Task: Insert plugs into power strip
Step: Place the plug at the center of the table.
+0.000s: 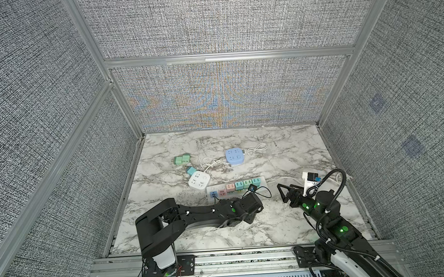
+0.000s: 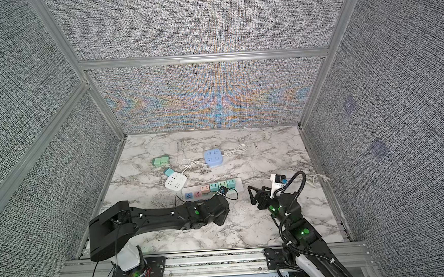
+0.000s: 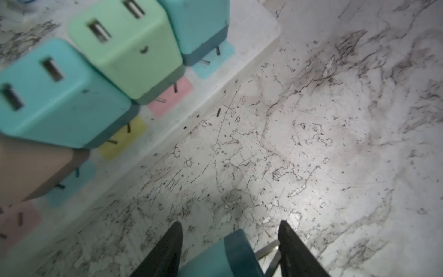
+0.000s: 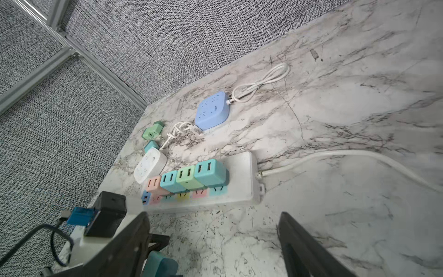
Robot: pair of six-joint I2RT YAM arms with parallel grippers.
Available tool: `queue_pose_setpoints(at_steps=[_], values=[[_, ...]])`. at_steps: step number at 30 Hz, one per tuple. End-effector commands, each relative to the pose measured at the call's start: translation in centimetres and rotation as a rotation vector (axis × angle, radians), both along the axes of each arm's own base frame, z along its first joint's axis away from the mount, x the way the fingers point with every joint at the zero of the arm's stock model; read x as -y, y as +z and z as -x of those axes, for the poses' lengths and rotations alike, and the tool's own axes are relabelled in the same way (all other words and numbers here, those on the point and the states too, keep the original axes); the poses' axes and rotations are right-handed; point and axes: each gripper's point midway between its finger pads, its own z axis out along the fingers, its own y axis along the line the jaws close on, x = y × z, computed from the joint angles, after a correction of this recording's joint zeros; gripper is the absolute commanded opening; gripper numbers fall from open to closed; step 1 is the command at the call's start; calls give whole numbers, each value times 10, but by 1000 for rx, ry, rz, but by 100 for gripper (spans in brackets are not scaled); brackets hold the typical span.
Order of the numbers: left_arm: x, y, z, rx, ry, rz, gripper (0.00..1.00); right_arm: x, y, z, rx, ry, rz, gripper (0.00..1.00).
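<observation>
With left jaws clenched on a teal plug (image 3: 230, 256) beside the power strip (image 3: 254, 36), prongs (image 3: 267, 251) sideways, likely awaiting turning toward free sockets (image 3: 19, 220); with right jaws released, close by to help.

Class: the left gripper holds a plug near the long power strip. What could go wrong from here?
The teal plug in the left gripper has its prongs pointing sideways toward a finger, so they may miss the slots. Four plugs sit packed on the power strip; reaching the free sockets could knock the pink plug beside them.
</observation>
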Motion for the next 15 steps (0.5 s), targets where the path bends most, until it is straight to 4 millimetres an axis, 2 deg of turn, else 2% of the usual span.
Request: queue_pose_setpoints(at_steps=[1, 4, 6, 9, 11, 15], values=[[9, -6, -3, 15, -34, -18, 58, 6, -8, 1, -25, -30, 4, 85], [14, -12, -2, 3, -51, -26, 85, 6, -11, 1, -29, -32, 4, 85], [15, -11, -2, 2, -57, -27, 98, 6, -12, 2, -33, -31, 11, 86], [19, -1, -3, 9, -68, -1, 99, 7, -13, 2, -40, -32, 26, 86], [20, 13, -6, 19, -69, 34, 99, 9, -13, 3, -42, -35, 33, 86], [14, 58, -13, 72, -41, 142, 99, 6, -16, 5, -52, -19, 35, 86]])
